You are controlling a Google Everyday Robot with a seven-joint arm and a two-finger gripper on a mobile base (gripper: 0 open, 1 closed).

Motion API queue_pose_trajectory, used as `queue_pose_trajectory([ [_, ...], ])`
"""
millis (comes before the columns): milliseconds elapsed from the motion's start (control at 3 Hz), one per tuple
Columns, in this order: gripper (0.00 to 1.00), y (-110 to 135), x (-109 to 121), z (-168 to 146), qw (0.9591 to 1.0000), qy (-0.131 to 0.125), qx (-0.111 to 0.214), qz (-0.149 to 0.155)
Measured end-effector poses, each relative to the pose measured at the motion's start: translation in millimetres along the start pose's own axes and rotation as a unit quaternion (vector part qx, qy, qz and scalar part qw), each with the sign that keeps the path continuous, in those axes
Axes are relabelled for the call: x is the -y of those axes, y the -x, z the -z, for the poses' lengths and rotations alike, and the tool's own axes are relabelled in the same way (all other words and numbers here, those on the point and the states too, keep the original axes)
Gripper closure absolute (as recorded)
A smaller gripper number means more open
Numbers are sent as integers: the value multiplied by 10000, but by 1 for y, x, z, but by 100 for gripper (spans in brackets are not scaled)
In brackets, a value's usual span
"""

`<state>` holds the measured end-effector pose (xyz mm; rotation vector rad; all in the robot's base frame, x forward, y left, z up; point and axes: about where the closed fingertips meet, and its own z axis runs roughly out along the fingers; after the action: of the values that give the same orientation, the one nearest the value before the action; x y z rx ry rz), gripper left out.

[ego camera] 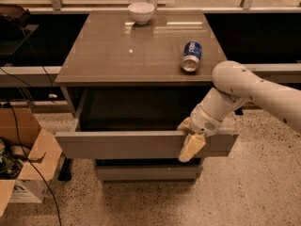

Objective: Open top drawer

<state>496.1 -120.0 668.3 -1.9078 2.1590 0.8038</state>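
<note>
The top drawer (122, 145) of the grey-brown cabinet stands pulled well out, its plain flat front facing me and its inside dark. My gripper (189, 138) is at the top edge of the drawer front, right of the middle. One cream finger (192, 148) hangs down over the outside of the front panel and the other sits at the rim behind it. The white arm (249, 91) reaches in from the right. A lower drawer front (148, 173) shows below, pushed in.
A blue can (191, 56) lies on its side on the cabinet top (117, 46), right of centre. A white bowl (141, 12) stands at the back. An open cardboard box (23, 154) and cables sit on the floor at the left.
</note>
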Motion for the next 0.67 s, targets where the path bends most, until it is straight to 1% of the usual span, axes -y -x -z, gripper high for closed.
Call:
queue_pose_trajectory([
  [333,65,-4,-5,-2,9999,106,-61,-22],
  [667,89,-4,-12,0,9999,142,-75,-17],
])
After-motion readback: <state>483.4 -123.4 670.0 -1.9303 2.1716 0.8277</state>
